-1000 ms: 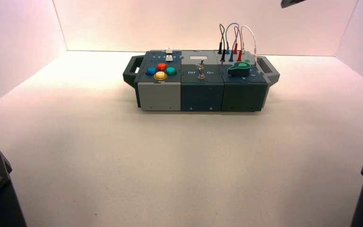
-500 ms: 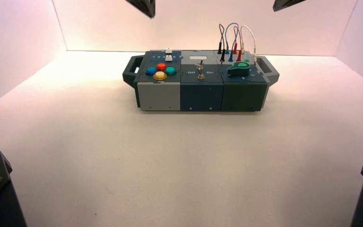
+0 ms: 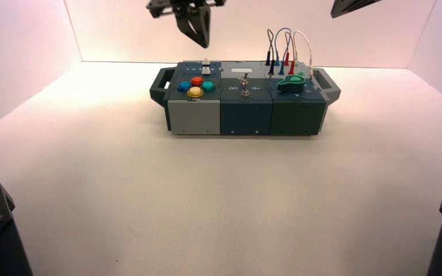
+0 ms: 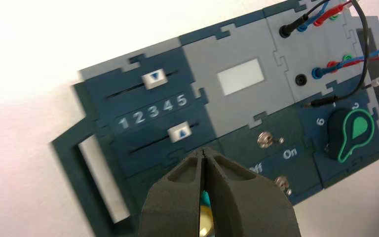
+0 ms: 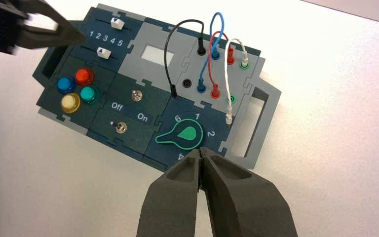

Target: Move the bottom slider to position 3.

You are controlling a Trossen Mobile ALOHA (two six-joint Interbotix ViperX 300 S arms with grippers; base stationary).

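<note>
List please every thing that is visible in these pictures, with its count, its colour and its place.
box: 1, dark teal and grey, with a handle at each end, on the white table.
bottom slider: 1, white knob, near 4 on the 1 to 5 scale, beside the buttons.
top slider: 1, white knob, on the scale's other side.
push-buttons: 4, red, blue, teal, yellow, at the box's left end.
toggle switches: 2, metal, in the middle section, near Off and On.
knob: 1, green, right section.
wires: black, blue, red, white, plugged in behind the knob.
left gripper: 1, dark, shut, above the sliders.
right gripper: 1, dark, shut, raised above the box's right end.
</note>
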